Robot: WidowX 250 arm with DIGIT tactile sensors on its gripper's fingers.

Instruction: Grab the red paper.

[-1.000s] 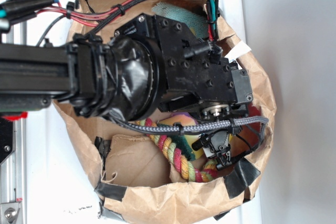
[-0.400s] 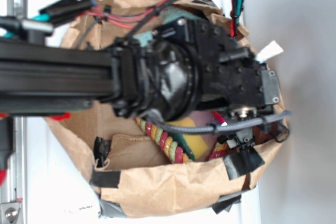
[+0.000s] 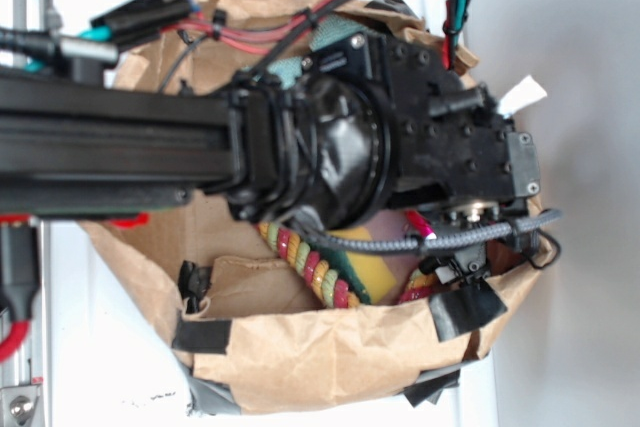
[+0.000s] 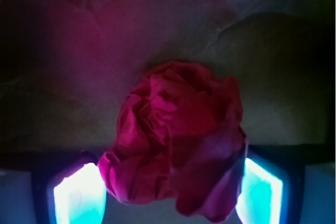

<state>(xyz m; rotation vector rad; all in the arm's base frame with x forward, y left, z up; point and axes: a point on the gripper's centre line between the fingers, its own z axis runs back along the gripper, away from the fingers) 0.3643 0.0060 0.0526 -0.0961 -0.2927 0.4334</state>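
Observation:
The red paper (image 4: 178, 140), a crumpled rose-like wad, fills the gap between my two glowing pads in the wrist view. It touches the left pad (image 4: 79, 198) and the right pad (image 4: 262, 192). My gripper (image 4: 170, 166) is shut on it, with the wrinkled brown bag wall right behind. In the exterior view the gripper (image 3: 462, 269) reaches down inside the paper bag (image 3: 300, 357) near its right wall. There the arm hides the red paper.
A red, yellow and green striped rope (image 3: 305, 262) and a yellow object (image 3: 375, 267) lie in the bag left of the gripper. A teal cloth (image 3: 335, 32) shows at the bag's far rim. Black tape patches (image 3: 465, 307) hold the bag's front edge. Cable bundles cross above the arm.
The arm has moved right, deeper toward the bag's right wall, which now bulges outward. Over the last half second it has shifted only slightly further right.

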